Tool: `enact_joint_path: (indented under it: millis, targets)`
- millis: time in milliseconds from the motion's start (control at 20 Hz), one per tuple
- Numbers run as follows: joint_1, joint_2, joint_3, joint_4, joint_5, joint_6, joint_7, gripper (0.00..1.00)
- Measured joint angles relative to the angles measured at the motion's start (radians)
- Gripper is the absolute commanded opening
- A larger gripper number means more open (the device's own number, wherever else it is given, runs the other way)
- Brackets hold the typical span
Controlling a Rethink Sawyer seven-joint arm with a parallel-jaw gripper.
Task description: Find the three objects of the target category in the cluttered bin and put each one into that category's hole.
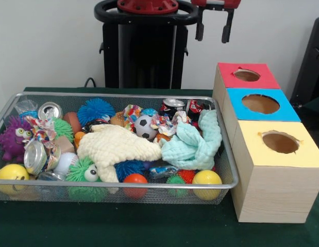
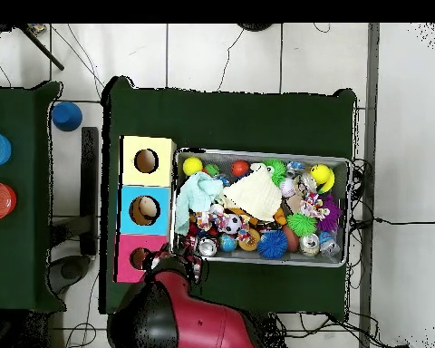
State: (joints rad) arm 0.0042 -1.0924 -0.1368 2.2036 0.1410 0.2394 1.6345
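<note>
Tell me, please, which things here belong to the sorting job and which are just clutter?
Job: wire bin, holed boxes, hand; no plush animal shows clearly.
Clutter: cream cloth, mint cloth, spiky balls, cans, soccer ball.

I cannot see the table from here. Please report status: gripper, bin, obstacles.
Gripper open, empty, raised behind the red box. Wire bin full, untouched. No plush animal visible; cream cloth and mint cloth cover the middle.

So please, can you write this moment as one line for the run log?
gripper: open, raised behind wire basket, holds nothing | cream cloth and mint cloth on top of clutter | plush animals: none seen | yellow-top box hole empty
</note>
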Motion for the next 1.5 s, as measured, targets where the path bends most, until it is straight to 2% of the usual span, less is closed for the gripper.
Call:
enact_joint_path:
  millis: [700, 1500]
  targets:
    - [-0.148, 0.053, 0.078, -0.042, -0.09, 0.0, 0.0, 1.0]
    - [-0.219, 0.081, 0.153, -0.055, -0.163, 0.0, 0.0, 1.0]
